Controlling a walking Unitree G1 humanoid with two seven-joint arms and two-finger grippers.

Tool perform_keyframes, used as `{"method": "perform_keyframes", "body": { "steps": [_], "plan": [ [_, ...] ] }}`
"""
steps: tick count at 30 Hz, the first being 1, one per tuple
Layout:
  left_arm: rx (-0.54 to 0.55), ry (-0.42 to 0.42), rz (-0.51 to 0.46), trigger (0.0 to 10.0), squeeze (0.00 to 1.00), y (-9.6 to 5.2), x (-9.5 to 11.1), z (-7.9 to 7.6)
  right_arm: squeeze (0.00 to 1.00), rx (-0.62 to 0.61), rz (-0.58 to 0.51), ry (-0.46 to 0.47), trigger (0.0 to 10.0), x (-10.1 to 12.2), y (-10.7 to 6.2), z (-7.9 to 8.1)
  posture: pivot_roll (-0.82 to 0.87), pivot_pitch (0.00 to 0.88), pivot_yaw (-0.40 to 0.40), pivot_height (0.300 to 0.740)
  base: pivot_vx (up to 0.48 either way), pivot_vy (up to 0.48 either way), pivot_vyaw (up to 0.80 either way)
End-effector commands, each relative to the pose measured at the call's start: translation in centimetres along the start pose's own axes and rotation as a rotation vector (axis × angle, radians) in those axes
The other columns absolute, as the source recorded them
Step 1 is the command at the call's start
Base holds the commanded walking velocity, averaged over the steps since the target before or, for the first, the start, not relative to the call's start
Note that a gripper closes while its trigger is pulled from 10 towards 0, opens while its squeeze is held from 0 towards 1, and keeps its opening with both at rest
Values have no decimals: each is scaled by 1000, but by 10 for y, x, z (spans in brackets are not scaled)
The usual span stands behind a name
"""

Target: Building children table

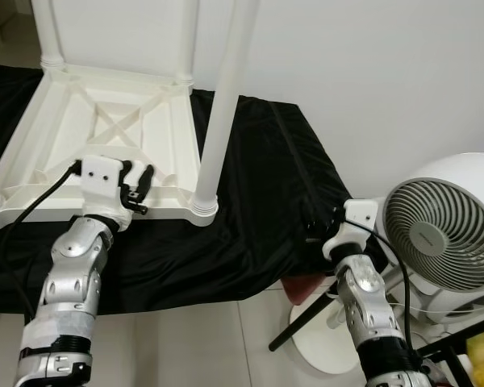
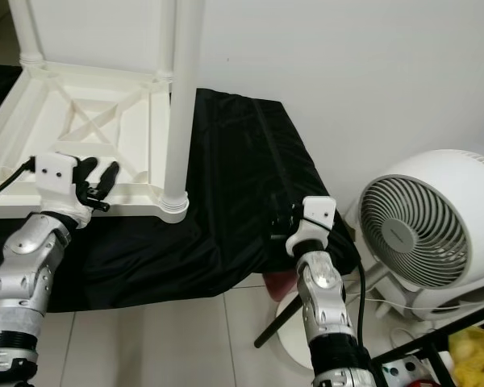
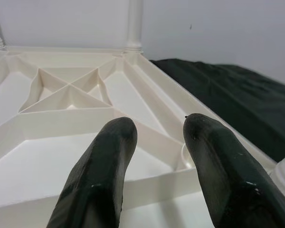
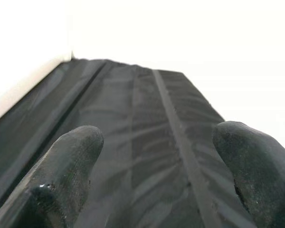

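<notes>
Four legs stand in the upturned tabletop (image 1: 105, 121); my left gripper (image 1: 139, 187), fingers parted and empty, should steady its rim while my spread right gripper (image 2: 284, 222) waits.

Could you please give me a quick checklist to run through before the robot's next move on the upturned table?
1. Left pincer open over the table underside: ok.
2. Right pincer open, holding nothing, above the black cloth: ok.
3. Near-right leg upright in its socket: ok.
4. Leg fully seated: cannot tell.
5. Fan stands close beside the right arm: not ok.
</notes>
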State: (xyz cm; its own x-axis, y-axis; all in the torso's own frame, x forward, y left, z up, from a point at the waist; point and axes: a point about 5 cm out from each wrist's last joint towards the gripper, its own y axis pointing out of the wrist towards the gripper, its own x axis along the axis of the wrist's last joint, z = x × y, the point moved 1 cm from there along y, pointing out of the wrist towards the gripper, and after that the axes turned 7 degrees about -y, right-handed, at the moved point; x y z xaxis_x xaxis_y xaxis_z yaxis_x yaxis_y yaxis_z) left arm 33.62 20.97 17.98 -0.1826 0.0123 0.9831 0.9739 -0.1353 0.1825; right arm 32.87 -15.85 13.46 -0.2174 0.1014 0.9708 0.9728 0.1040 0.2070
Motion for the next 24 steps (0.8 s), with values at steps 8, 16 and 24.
{"method": "perform_keyframes", "body": {
  "steps": [8,16,24],
  "plan": [
    [210,24,-54,10000,0,-2,10,12,0,-158,14,-75,10000,0,1,-35,16,5,-167,740,0,0,0],
    [185,-9,-77,10000,0,-14,-1,-5,0,-164,-4,-112,10000,-4,-7,-36,23,0,-150,740,0,0,0],
    [136,-52,-74,10000,0,-18,-14,-23,0,-110,-11,-103,10000,-10,-14,-20,16,0,-143,740,0,0,0]
  ]
}}
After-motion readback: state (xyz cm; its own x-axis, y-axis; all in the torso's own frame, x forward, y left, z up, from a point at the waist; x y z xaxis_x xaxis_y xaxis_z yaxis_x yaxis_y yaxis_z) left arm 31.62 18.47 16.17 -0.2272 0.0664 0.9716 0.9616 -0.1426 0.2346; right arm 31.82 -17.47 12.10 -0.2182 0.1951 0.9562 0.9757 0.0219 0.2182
